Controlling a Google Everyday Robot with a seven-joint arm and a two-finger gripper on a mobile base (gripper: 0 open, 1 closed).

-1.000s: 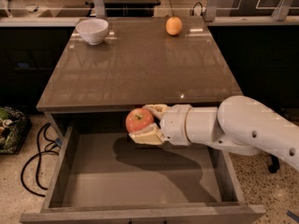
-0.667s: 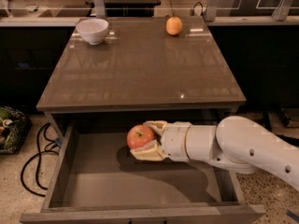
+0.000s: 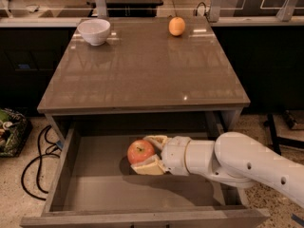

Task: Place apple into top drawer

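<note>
Lowered since earlier, the gripper (image 3: 149,154) clamps the apple (image 3: 139,151) low inside the open drawer (image 3: 108,191). Stem end faces up; the apple is round, no long axis.

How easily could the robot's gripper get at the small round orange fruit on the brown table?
Probably not as things stand. The gripper is down in the open grey wooden drawer, shut on the round red-pink apple, and the brown tabletop lies between it and the orange fruit at the far edge.
</note>
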